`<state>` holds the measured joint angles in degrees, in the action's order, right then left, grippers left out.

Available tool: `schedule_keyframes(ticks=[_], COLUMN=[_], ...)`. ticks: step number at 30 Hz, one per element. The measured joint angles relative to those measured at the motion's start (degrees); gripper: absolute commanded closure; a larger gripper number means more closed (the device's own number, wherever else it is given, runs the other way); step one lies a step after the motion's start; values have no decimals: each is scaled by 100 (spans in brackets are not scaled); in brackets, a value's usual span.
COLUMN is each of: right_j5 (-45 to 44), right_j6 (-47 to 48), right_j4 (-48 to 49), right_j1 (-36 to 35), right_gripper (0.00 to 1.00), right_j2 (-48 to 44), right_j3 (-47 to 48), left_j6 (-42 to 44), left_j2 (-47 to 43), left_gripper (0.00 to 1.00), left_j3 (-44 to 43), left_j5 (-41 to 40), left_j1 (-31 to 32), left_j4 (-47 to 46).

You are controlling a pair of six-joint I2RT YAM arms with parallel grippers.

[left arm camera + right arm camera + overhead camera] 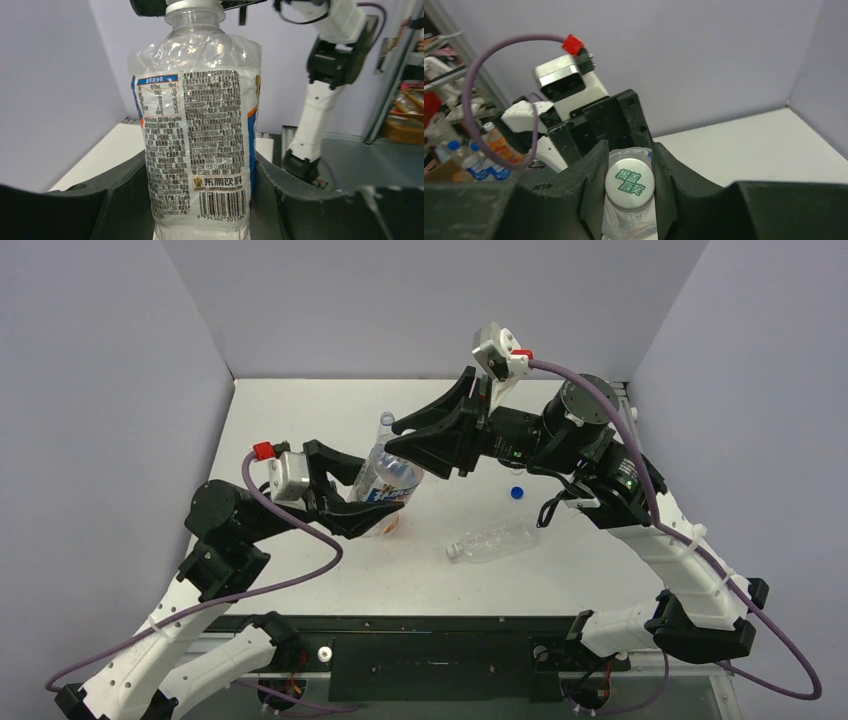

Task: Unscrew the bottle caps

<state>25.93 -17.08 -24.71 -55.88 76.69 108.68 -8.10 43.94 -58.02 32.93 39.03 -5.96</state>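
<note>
The white counter [290,420] carries everything, and the labelled bottle [392,478] held above its middle is the landmark here. The left arm [225,530] reaches it from the left and the right arm [620,480] from the right.

The left jaws are closed on the bottle's body, one finger on either side of the label. The bottle is tipped, with its neck towards the right arm. The right jaws are shut on the white cap [629,182], which is printed with green characters and sits on the neck.

A plain clear bottle [495,540] lies on its side to the right of the held bottle, nearer the arm bases. Its neck looks bare. An open clear neck [387,422] shows just behind the held bottle, and a patch of orange [390,525] shows below it. I cannot tell what either belongs to. A loose blue cap [517,492] lies on the counter to the right.

The main risk is the thin, creased bottle wall. If the left jaws' hold is weak, the body could spin with the cap instead of the thread breaking. A harder squeeze could buckle the bottle. The right jaws hold only the cap's rim and could slip round it, and the freed cap might drop and roll.
</note>
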Motion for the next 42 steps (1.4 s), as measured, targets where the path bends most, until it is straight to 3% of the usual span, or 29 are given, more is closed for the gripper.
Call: schedule_keyframes(ticks=[7, 8, 9, 10, 11, 12, 14, 20, 25, 30, 32, 35, 42], right_j5=[1733, 1862, 1943, 1976, 1928, 1862, 1552, -476, -2350, -3460, -3665, -3886, -4072], right_j6=[-164, -181, -201, -201, -195, -190, -175, -203, -289, -328, -354, -417, -573], right_j4=[909, 946, 962, 957, 907, 817, 595, 114, -474, -966, -1071, -1246, -1331], right_j1=[214, 245, 278, 306, 313, 323, 330, 173, -382, -752, -772, -772, -769], right_gripper=[100, 96, 74, 59, 29, 20, 17, 16, 16, 15, 19, 36, 59], right_j2=[-103, -103, -103, -101, -98, -92, -74, -28, 210, 872, 1032, 1204, 1237], right_j3=[-234, -245, -254, -254, -243, -210, -42, 507, 905, 1652, 1692, 1692, 1692], left_j6=[-868, -938, -973, -986, -990, -981, -938, -286, 575, 1305, 1491, 1679, 1845], left_j2=[46, 50, 55, 55, 55, 55, 55, 46, 15, 48, 46, 35, -2], left_gripper=[100, 100, 100, 100, 100, 100, 100, 100, 100, 100, 100, 100, 100], left_j3=[-302, -310, -310, -310, -310, -310, -310, -197, 81, 227, 238, 240, 240], left_j5=[855, 931, 968, 986, 988, 981, 844, -66, -782, -1335, -1495, -1663, -1834], left_j1=[4, 4, 4, 4, 2, -2, -28, -50, -50, -50, -50, -50, -50], left_j4=[-28, -28, -26, -26, -22, -2, 66, 101, 98, 105, 103, 103, 101])
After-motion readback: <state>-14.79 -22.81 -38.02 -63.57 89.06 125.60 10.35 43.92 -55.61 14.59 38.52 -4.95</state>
